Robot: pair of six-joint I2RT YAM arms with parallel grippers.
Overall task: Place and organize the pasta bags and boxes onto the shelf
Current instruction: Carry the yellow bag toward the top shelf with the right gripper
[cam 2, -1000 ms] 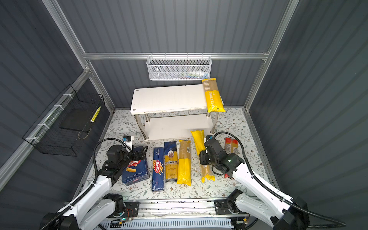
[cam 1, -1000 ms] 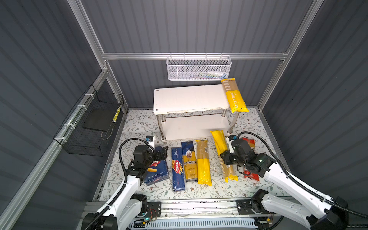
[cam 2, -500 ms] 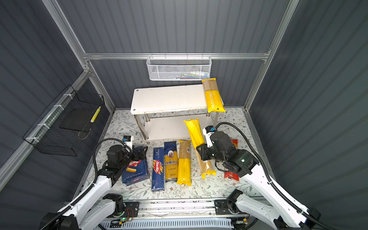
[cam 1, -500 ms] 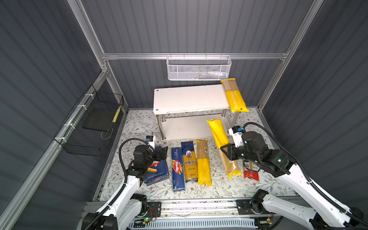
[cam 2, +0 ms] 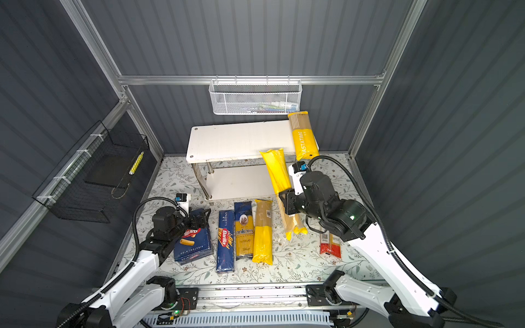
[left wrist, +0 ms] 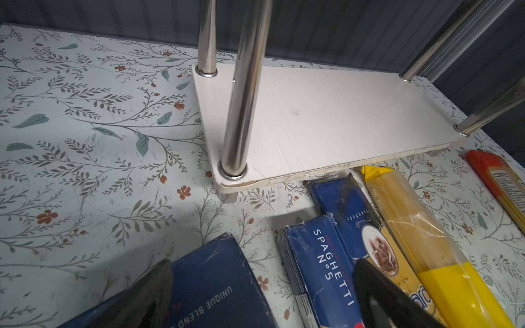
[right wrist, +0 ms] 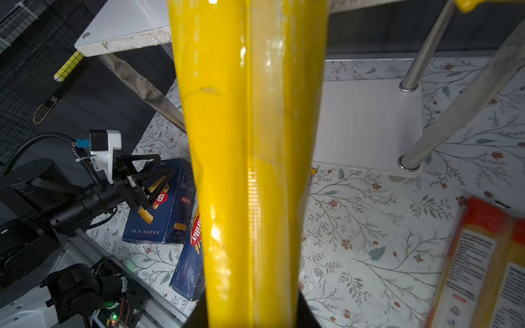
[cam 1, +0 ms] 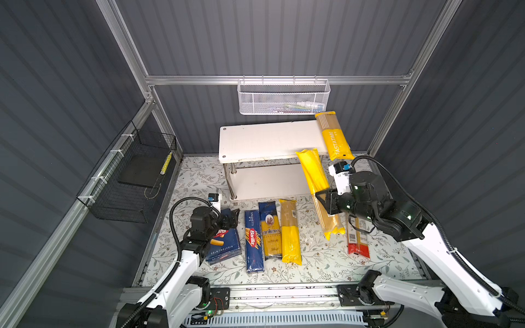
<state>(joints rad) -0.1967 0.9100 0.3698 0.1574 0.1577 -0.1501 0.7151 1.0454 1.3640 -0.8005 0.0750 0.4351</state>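
The right gripper (cam 1: 324,198) jaws are clenching the yellow bag (cam 1: 312,170) mid-length, its long axis pointing ahead of the jaws at the shelf (cam 1: 264,139) top edge, left gripper (cam 1: 231,217) idling released, farther off.

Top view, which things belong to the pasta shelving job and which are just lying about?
Job: shelf, rigatoni box, spaghetti box, ankara bag, red bag, PASTATIME bag, floor yellow bag, raised yellow bag.
Lying about: white mesh basket, black wire basket.
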